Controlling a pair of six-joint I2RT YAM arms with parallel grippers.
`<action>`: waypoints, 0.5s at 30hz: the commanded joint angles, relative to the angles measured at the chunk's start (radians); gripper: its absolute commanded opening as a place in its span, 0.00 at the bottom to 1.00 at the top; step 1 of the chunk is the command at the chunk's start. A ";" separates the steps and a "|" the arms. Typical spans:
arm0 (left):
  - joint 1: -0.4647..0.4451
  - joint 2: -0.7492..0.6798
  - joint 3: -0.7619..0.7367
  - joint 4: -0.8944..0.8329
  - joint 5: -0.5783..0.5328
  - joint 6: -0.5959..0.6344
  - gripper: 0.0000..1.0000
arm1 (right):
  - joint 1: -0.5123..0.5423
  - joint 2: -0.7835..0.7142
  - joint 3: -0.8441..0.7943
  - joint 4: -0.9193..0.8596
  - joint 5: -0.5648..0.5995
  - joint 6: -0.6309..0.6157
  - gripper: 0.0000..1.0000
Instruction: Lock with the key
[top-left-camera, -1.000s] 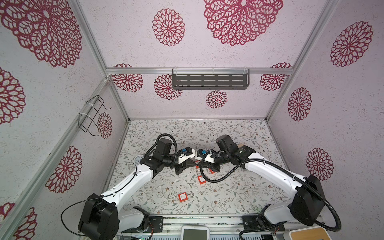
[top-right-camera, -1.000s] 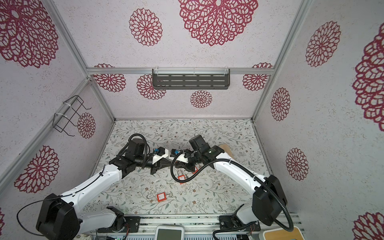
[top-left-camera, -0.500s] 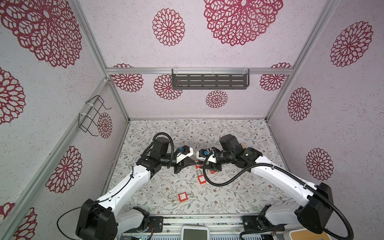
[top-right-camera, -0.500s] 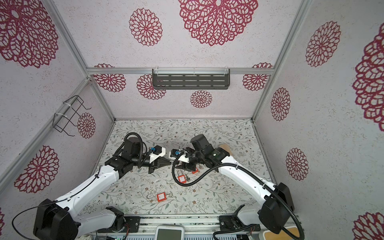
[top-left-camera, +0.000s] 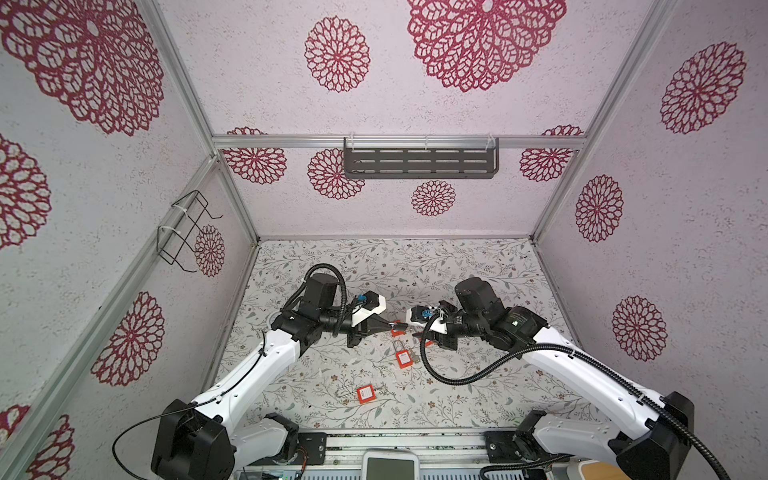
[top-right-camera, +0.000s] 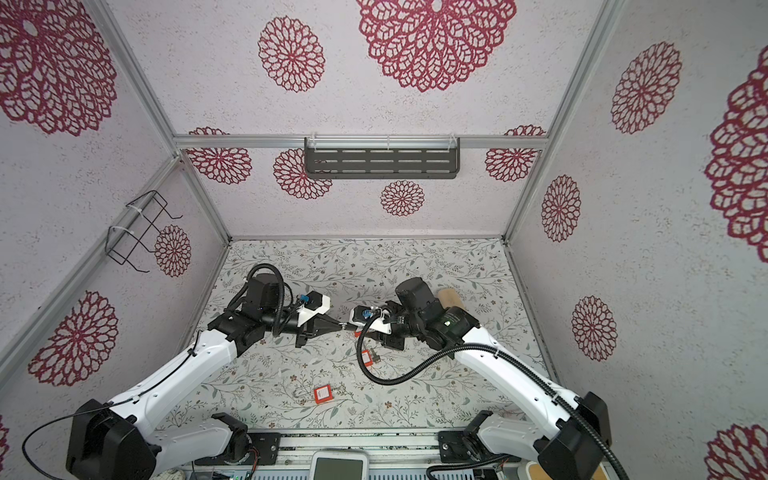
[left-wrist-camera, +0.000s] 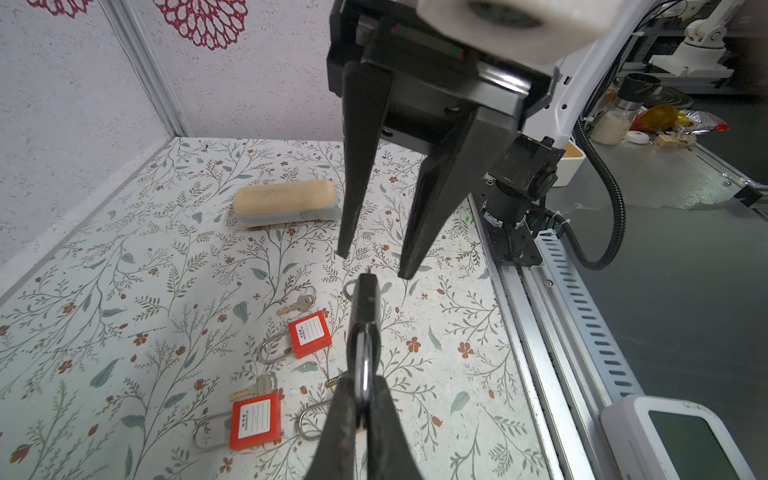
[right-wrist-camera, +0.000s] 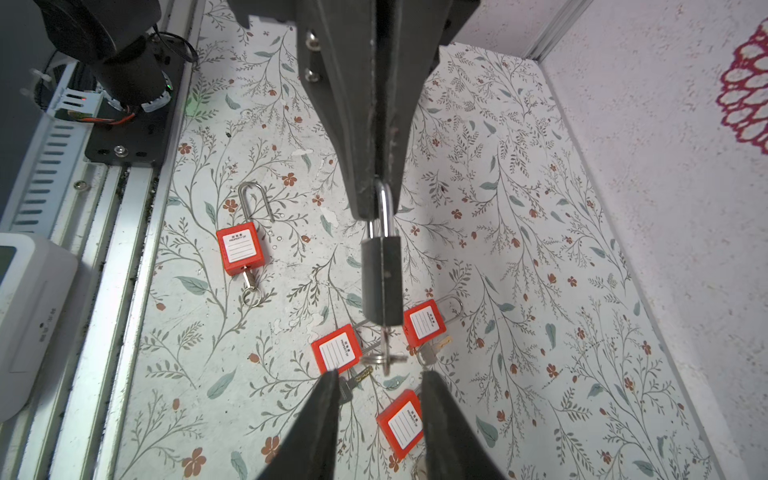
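Left pincer (right-wrist-camera: 374, 208) holds the padlock (right-wrist-camera: 382, 282) by its shackle above the tabletop (right-wrist-camera: 540, 249); right pincer (right-wrist-camera: 380, 376) faces it, part-open and holding nothing.

Left pincer's jaws are clamped narrow on the top of the steel shackle (left-wrist-camera: 365, 374). The padlock body extends straight out past its tips, seen edge-on and dark in both wrist views. The key (right-wrist-camera: 386, 351) with its ring projects from the far end of the body, just in front of the gap between the right pincer's fingers (right-wrist-camera: 328, 415). Those fingers stand a moderate way apart and neither touches it. In a top view the two pincers meet tip to tip with the padlock between them. Other red padlocks (right-wrist-camera: 240, 248) lie on the tabletop below both pincers, one with its shackle open and a key in its base.
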 joint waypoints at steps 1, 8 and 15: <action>0.000 -0.019 0.029 -0.013 0.038 0.030 0.00 | -0.006 0.017 0.052 -0.019 -0.003 -0.008 0.30; -0.002 -0.020 0.030 -0.036 0.032 0.053 0.00 | -0.007 0.034 0.071 -0.017 -0.037 -0.015 0.20; -0.002 -0.008 0.041 -0.028 0.033 0.053 0.00 | -0.009 0.051 0.082 -0.040 -0.061 -0.023 0.16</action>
